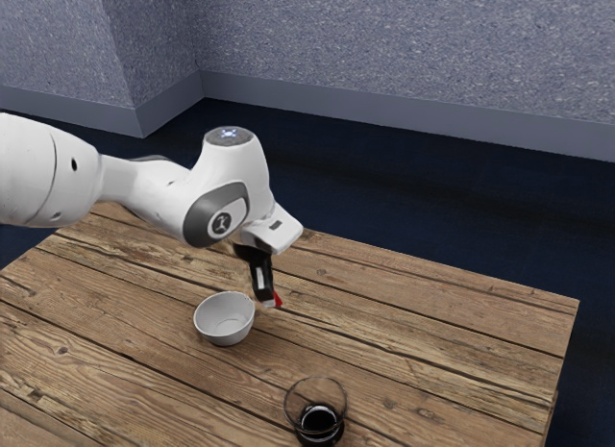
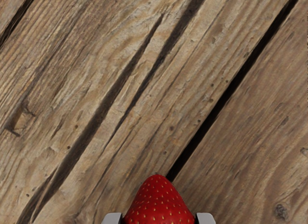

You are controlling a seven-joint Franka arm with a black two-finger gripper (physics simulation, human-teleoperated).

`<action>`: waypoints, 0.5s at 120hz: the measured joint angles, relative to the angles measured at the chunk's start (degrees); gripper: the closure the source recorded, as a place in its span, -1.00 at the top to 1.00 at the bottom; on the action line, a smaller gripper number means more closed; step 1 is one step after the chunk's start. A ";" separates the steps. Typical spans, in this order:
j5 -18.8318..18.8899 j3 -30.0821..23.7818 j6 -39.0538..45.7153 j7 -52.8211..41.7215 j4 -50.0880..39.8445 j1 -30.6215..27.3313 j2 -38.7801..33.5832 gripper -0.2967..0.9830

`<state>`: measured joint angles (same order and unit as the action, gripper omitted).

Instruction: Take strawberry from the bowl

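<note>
Two sides of the claw (image 1: 268,301) pinch the strawberry (image 2: 158,202), out of the bowl (image 1: 223,337) that sits near and lower than the claw, so it should go down slowly to the worktop (image 1: 432,322) under the claw and open softly, no squashing.

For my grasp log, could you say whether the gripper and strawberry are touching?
Touching: the wrist view shows the gripper, a fingertip against each side of the strawberry.
</note>
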<state>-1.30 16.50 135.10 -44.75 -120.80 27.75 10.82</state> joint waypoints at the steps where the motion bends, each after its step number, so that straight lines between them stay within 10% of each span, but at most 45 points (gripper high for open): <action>1: 0.00 -0.03 -0.03 0.02 0.37 0.20 0.35 -0.41; 60: -0.80 -2.82 -0.58 1.12 11.37 8.11 11.98 -0.47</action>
<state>-2.10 13.68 134.51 -43.62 -109.43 35.86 22.80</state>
